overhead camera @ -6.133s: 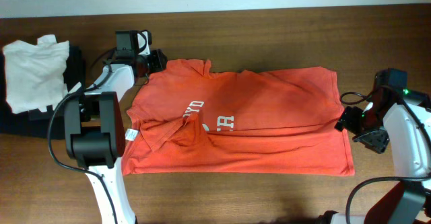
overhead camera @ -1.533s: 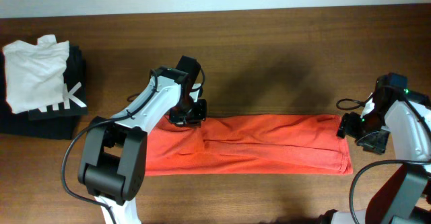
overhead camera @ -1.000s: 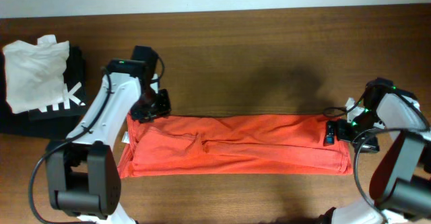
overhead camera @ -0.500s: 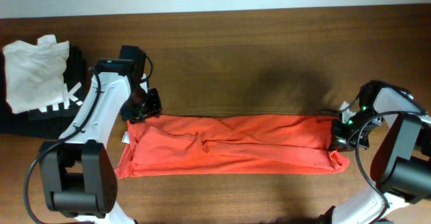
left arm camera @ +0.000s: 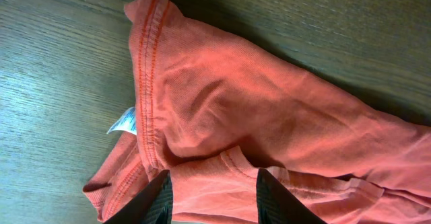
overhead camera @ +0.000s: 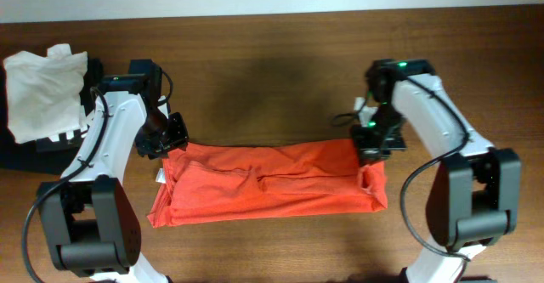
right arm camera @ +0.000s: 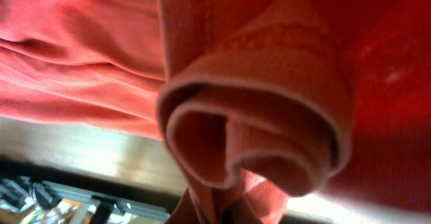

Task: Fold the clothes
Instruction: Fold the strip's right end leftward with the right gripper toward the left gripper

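The orange-red T-shirt lies as a long folded strip across the table's middle. My right gripper is shut on the strip's right end, which is lifted and curled over toward the left. In the right wrist view that end is a rolled bunch of shirt pinched at the gripper. My left gripper is at the strip's upper left corner. Its fingers stand apart over the shirt, with nothing between them. The chest lettering is hidden inside the fold.
A white label sticks out at the shirt's left edge. A white folded garment rests on a black one at the far left of the table. Bare wood table lies behind the strip and to its right.
My right gripper has shut on the shirt's right end and carried it leftward, shortening the strip. My left gripper has moved toward the table's near side, to the upper left corner.
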